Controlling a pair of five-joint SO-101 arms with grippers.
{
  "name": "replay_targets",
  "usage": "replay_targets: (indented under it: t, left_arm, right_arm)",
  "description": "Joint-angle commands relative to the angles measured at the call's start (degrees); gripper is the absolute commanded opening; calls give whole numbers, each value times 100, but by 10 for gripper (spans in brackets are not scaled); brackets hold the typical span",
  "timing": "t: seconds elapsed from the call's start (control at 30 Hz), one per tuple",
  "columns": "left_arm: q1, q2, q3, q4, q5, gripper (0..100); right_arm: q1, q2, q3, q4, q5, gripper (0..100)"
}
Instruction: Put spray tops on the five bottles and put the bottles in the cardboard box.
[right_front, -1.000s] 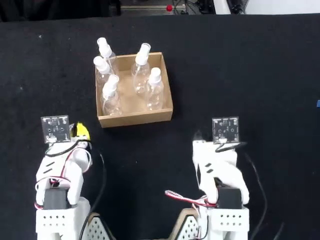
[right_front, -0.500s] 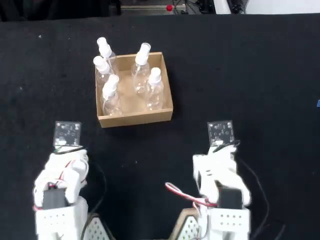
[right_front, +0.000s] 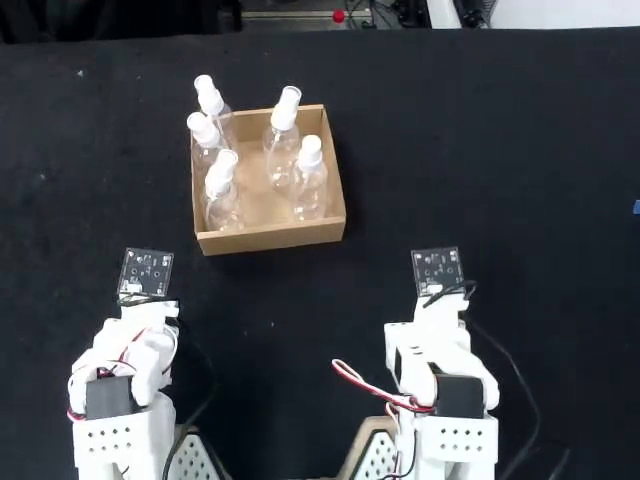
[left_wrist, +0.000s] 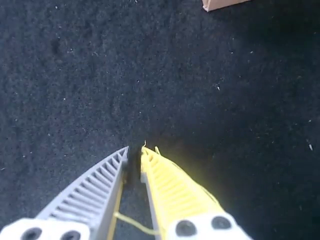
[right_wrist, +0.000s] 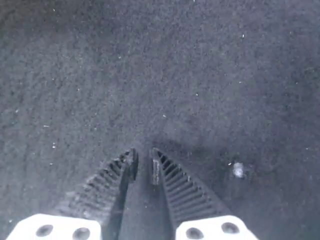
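Bottles (right_front: 222, 203): five, clear plastic, each with a white spray top (right_front: 310, 150) on. All five stand in the cardboard box (right_front: 270, 238). Three are along its left wall and two are toward the right. The far-left one leans, its top out past the box's far-left corner; the rest are roughly upright. Tops look seated, though I can't tell how tightly.

Box is a shallow open brown tray. It sits on the black table (right_front: 520, 150), left of centre and in the far half, well apart from both arms.

Left arm (right_front: 130, 350) is folded at the near edge toward the near-left corner, right arm (right_front: 440, 350) at the near edge right of centre. Nothing lies between them and the box.

Left gripper (left_wrist: 135, 150) has one grey and one yellow finger, tips together, holding nothing, over bare table. Right gripper (right_wrist: 142, 159) has black fingers closed down to a thin slit, also holding nothing, over bare table.
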Motion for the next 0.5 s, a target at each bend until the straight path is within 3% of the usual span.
replay_targets:
  t: [0.0, 0.13, 0.33, 0.47]
  left_arm:
    - [-22, -35, 127, 97, -26, 30]
    - [48, -70, 127, 97, -26, 30]
    - [804, -70, 127, 97, -18, 30]
    - [831, -44, 127, 97, -18, 30]
  right_arm:
    - [88, -541, -31, 53, 9, 11]
    - [97, -541, -31, 53, 9, 11]
    - [79, -541, -31, 53, 0, 11]
    - [79, -541, -31, 53, 0, 11]
